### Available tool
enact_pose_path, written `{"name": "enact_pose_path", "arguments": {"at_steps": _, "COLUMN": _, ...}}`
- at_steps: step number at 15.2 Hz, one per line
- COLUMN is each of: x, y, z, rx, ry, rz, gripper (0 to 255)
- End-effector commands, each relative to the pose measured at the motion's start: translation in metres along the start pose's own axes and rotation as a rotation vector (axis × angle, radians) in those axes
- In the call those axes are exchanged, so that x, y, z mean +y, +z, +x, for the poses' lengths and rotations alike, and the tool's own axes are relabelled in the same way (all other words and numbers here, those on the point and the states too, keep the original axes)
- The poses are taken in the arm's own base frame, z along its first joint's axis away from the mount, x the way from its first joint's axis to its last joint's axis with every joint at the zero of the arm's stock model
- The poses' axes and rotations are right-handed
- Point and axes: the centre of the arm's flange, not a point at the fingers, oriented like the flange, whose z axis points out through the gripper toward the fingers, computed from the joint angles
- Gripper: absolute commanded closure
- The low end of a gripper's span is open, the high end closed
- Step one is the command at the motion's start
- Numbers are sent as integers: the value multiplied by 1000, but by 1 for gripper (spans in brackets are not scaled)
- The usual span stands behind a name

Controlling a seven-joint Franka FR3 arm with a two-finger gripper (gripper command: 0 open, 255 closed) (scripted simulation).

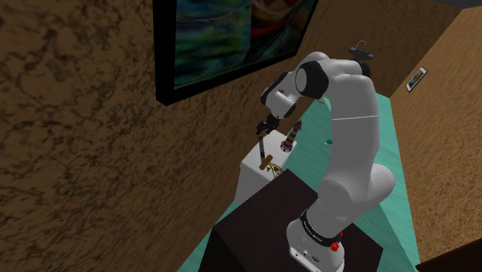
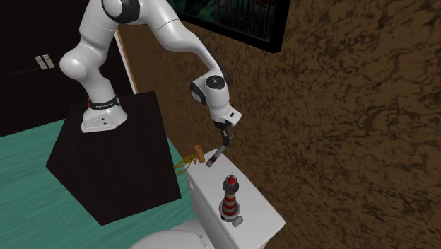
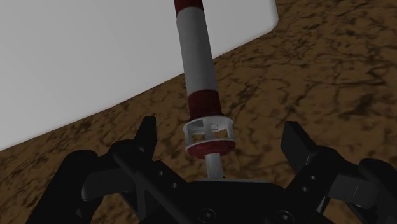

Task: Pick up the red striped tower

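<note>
Red-striped towers, two: slim tower [image 3: 196, 57], squat tower [image 2: 230, 199]. Brown-handled utensil [image 2: 198, 151], one. Small grey piece [image 2: 238, 221], one. White tank [image 2: 258, 211], one. Wall picture [image 1: 224, 39], one.

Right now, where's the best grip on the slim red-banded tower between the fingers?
On the red-banded tower: likely the slim round shaft just beyond its wider caged top. Come end-on from that top, where the open gripper straddles it without touching.

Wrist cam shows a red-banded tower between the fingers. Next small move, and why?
Probably close the fingers on the red-banded tower. They stand apart on either side of it without touching, its shaft centred between them and its caged end near the palm, so it is not yet held; lifting now would likely leave it behind.
</note>
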Motion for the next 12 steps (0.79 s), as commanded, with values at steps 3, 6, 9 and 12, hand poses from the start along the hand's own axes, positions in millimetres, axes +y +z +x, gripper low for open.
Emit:
{"name": "enact_pose_path", "arguments": {"at_steps": 3, "x": 5, "y": 22, "z": -2, "rx": 0, "ry": 0, "rz": 0, "gripper": 0}}
{"name": "enact_pose_path", "arguments": {"at_steps": 6, "x": 7, "y": 30, "z": -3, "rx": 0, "ry": 0, "rz": 0, "gripper": 0}}
{"name": "enact_pose_path", "arguments": {"at_steps": 9, "x": 6, "y": 29, "z": -3, "rx": 0, "ry": 0, "rz": 0, "gripper": 255}}
{"name": "enact_pose_path", "arguments": {"at_steps": 12, "x": 6, "y": 29, "z": -3, "rx": 0, "ry": 0, "rz": 0, "gripper": 255}}
